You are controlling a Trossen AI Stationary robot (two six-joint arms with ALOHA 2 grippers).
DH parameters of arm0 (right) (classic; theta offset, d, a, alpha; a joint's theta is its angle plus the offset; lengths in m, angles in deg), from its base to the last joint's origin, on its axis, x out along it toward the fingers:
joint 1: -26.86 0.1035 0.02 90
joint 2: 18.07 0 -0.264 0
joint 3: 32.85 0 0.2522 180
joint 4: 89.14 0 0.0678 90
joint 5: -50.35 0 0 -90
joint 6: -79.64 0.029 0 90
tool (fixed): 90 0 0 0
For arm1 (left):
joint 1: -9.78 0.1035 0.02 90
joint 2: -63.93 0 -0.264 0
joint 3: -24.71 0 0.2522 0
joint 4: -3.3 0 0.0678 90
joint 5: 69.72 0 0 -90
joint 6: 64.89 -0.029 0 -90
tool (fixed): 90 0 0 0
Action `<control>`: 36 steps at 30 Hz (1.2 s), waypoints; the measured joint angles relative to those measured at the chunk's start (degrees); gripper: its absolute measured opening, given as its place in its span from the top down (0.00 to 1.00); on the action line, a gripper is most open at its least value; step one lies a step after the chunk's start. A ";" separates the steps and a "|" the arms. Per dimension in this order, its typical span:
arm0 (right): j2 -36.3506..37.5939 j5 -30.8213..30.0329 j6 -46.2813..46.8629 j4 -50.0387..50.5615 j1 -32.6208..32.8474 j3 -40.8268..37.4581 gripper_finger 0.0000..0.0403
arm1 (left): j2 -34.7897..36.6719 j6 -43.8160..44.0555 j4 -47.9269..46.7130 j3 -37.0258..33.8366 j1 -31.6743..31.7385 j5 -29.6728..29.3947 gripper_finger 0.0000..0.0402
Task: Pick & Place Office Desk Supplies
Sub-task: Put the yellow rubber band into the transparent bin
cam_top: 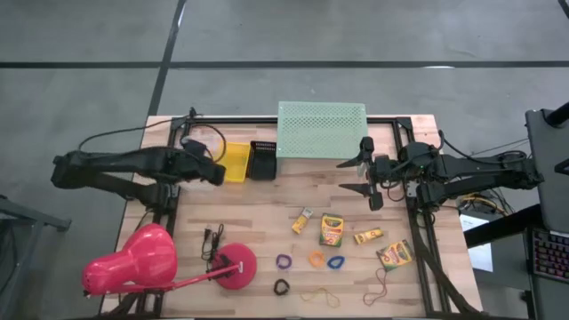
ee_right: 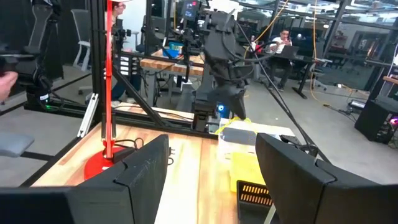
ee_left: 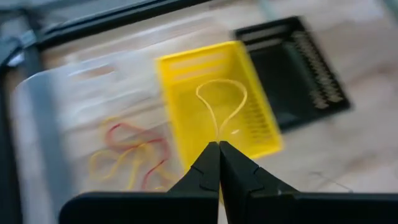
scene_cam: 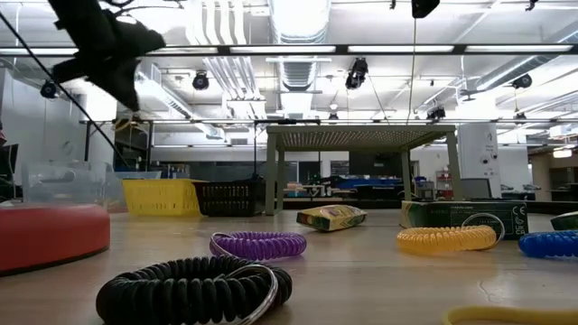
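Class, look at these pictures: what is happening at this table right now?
The left pincer is shut on a thin rubber band and holds it over the yellow bin at the back of the table. The right pincer waits open near the green shelf. Crayon boxes and coil loops lie loose at the front.

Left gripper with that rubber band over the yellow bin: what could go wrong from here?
1. The left gripper is shut on a thin rubber band dangling above the yellow bin; on release the band may cling to the fingers or land on the table.
2. A clear container with other bands sits right beside the bin, so a small offset could drop it in the bin instead of with them.
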 joint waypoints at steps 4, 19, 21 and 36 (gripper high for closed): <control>0.00 0.01 0.00 0.00 0.01 0.00 0.41 | 0.32 5.00 -4.06 -0.27 3.91 0.02 0.99; 0.00 0.00 0.00 0.00 0.00 0.00 0.41 | 0.16 5.28 -2.53 -7.45 26.07 3.13 0.99; 0.00 0.01 0.00 0.00 0.00 0.00 0.41 | 0.14 2.24 0.71 -9.50 28.33 5.93 0.99; 0.00 0.00 0.00 0.00 0.00 0.00 0.41 | 0.14 -5.54 11.04 -16.14 31.14 11.32 0.91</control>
